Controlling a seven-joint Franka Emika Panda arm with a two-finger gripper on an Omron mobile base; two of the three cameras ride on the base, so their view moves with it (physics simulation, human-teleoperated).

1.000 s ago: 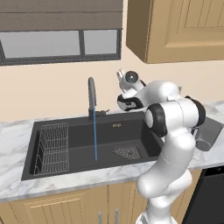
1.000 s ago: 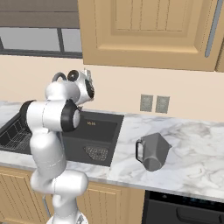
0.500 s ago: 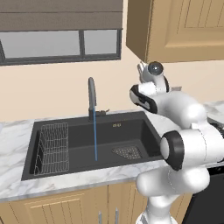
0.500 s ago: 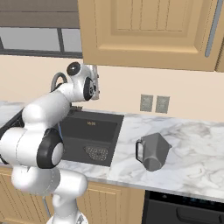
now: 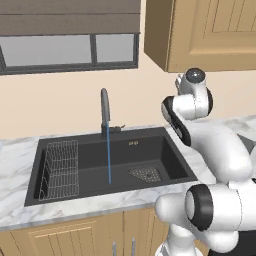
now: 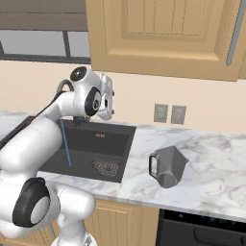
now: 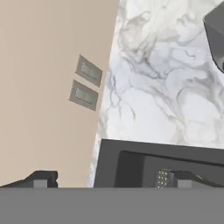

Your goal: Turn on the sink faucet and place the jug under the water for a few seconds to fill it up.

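One faucet [image 5: 104, 112] stands at the back edge of the sink [image 5: 165, 155], and one thin blue stream of water [image 5: 108, 159] drops straight from its spout to the basin floor. Inside the sink, one wire rack [image 5: 59, 169] sits against the left wall and one drain plate [image 5: 144, 174] lies towards the front right corner; the water lands between them.

One jug [image 6: 167, 166] stands upright on the marble counter [image 6: 216, 163] to the right of the sink, near the counter's front edge and well apart from the stream, its dark handle turned towards the basin. From the hand camera, a corner of it peeks in at the top right.

The arm is raised above the sink's right side with the gripper [image 6: 109, 98] held high, close to the wall and clear of both jug and faucet. Its two fingertips [image 7: 40, 179] sit wide apart at the bottom of the hand camera's picture, with nothing between them.

Two outlet plates [image 6: 171, 114] sit side by side on the wall above the counter's back edge
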